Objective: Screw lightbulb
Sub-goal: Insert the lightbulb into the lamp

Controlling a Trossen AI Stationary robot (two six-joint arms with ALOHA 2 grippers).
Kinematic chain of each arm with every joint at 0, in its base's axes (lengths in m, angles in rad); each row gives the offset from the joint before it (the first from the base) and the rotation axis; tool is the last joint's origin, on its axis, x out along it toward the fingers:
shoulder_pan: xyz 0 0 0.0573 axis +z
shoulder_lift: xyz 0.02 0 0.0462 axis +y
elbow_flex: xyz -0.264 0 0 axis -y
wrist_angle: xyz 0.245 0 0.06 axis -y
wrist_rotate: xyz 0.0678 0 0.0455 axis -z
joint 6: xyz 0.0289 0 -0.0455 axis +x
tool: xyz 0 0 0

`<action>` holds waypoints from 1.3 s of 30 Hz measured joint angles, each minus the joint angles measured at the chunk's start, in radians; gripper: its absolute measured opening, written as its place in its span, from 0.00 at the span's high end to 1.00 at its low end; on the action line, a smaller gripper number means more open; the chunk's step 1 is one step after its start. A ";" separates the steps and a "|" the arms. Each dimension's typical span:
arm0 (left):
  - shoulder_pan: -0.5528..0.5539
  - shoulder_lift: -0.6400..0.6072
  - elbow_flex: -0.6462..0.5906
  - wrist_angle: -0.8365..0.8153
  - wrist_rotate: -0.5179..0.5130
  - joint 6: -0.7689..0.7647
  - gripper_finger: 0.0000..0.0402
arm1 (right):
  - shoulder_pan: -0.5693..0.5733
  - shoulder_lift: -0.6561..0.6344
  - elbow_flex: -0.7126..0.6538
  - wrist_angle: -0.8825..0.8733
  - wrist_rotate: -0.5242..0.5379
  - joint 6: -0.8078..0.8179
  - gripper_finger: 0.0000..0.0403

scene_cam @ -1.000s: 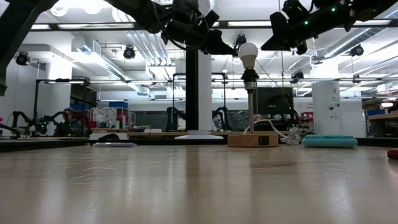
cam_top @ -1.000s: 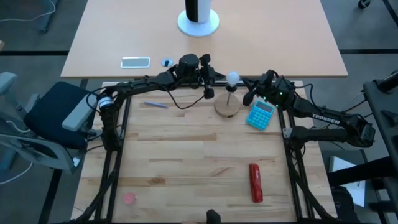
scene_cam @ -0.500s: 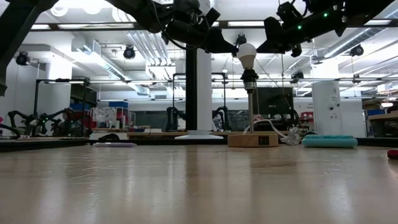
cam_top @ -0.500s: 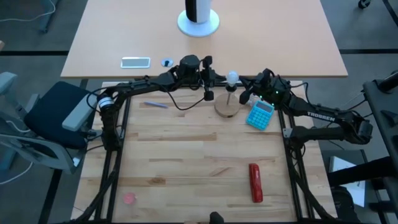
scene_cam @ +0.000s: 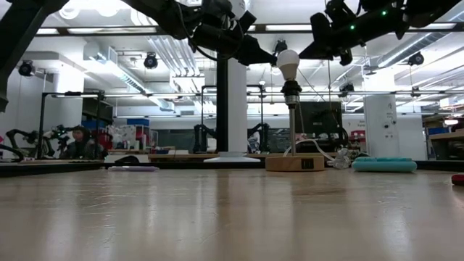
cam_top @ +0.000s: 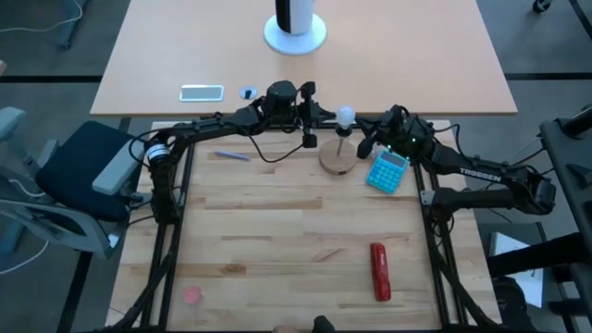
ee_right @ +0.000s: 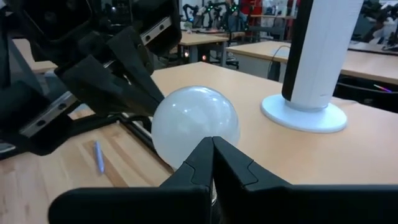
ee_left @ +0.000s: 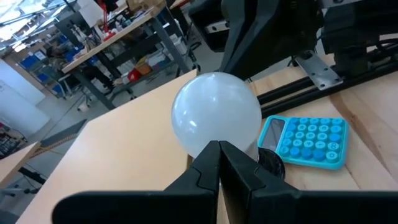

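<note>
The white frosted lightbulb [cam_top: 346, 115] stands upright in the dark socket [scene_cam: 291, 91] of a thin post on a round wooden disc [cam_top: 337, 161], at the far middle of the table. My left gripper [cam_top: 326, 117] is shut, level with the bulb on its left side; its shut tips show in front of the bulb [ee_left: 216, 115] in the left wrist view. My right gripper [cam_top: 363, 131] is shut on the bulb's right side, coming in slanting from above in the low view [scene_cam: 304, 54]. Its tips also show in front of the bulb [ee_right: 194, 124]. My left gripper has its shut fingertips [scene_cam: 271, 60] right at the bulb's left side, level with it; I cannot tell whether they touch. My right gripper has its shut fingertips [scene_cam: 303, 55] close to the bulb's upper right side; I cannot tell whether they touch.
A blue calculator [cam_top: 388, 170] lies right of the disc. A red object [cam_top: 379, 271] lies near the front right, a pen [cam_top: 231, 155] at the far left, a pink disc [cam_top: 191, 295] front left. On the table behind stand a white cylinder [cam_top: 296, 23] and a phone [cam_top: 202, 92].
My right gripper has come slightly toward the table's left edge, staying close beside the bulb's right side. My left gripper and the bulb have stayed in place.
</note>
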 joint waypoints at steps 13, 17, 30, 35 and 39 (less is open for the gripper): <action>0.000 0.001 0.000 0.005 0.002 0.002 1.00 | 0.018 -0.001 0.000 -0.024 0.000 0.008 0.99; 0.006 0.001 0.000 0.004 -0.004 0.002 1.00 | 0.030 0.000 0.000 -0.025 -0.002 0.014 0.99; 0.013 -0.013 0.000 0.006 -0.015 -0.002 1.00 | 0.043 -0.036 0.000 -0.033 0.008 0.040 0.99; 0.017 -0.049 0.000 -0.051 -0.049 0.008 1.00 | 0.044 -0.074 0.000 -0.070 0.063 0.042 0.99; 0.019 -0.071 0.000 -0.127 -0.012 0.006 1.00 | 0.043 -0.078 0.000 -0.082 0.085 0.035 0.99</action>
